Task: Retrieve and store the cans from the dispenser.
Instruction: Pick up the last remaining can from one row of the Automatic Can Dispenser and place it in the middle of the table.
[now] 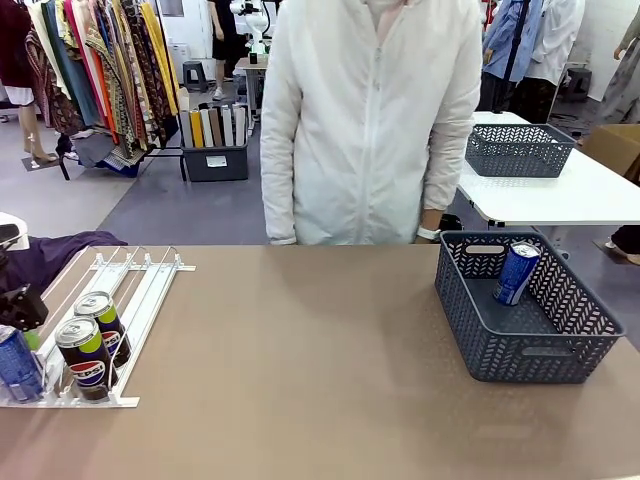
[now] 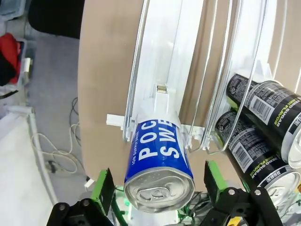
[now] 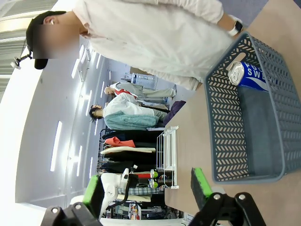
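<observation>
**Left gripper [image 2: 159, 182], spread, astride a blue can [image 2: 157, 146]**

1. Left gripper. At the table's left edge. Jaws apart, one green pad [image 2: 105, 184] on each side of the can's silver top. A narrow gap shows on both sides, so the pads are not touching it.
2. Blue can, white lettering. Upright in the leftmost lane of the dispenser [image 2: 141, 70], at the near end of the rack against the stop.
3. Pepsi cans [image 1: 96, 340], two, black and yellow-green. Upright, one behind the other and touching, in a lane just right of the blue can and at the same near end.
4. Dispenser. Flat white wire rack on the left part of the brown table [image 1: 300, 380]. Lanes run away from the robot.
5. Person [image 1: 370, 120], white jacket. Stands at the far side, mid-table.
6. Basket [image 1: 540, 350], dark grey mesh. On the right part of the table, well apart from the dispenser.
7. Second blue can [image 1: 517, 272]. Inside the basket, tilted, leaning at its far wall.
8. Right gripper [image 3: 146, 186]. Jaws wide apart and holding nothing, in the air, with the basket ahead of it.
</observation>
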